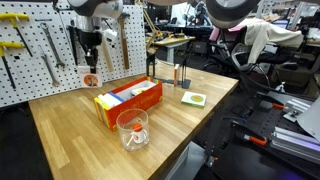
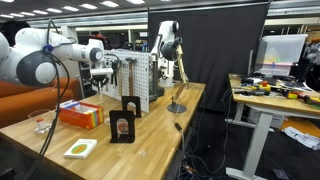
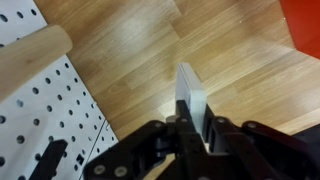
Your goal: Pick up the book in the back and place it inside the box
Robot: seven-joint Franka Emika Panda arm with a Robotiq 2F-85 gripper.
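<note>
The book (image 1: 91,78), white with a round orange-red picture, is upright at the back of the table in front of the pegboard. My gripper (image 1: 90,60) is shut on its top edge. In the wrist view the book (image 3: 190,95) shows edge-on between the jaws (image 3: 190,135), above bare wood. The orange-red box (image 1: 128,100) with yellow edging lies in the table's middle, in front of the book. Its corner shows in the wrist view (image 3: 305,25). In an exterior view the gripper (image 2: 101,72) hangs behind the box (image 2: 80,113); the book is hard to make out there.
The pegboard (image 1: 40,55) with tools stands right behind the book. A clear plastic cup (image 1: 132,128) stands near the front edge. A green-and-white pad (image 1: 194,98) lies apart. A dark upright frame (image 2: 123,122) and a wooden stand (image 2: 178,85) are on the table.
</note>
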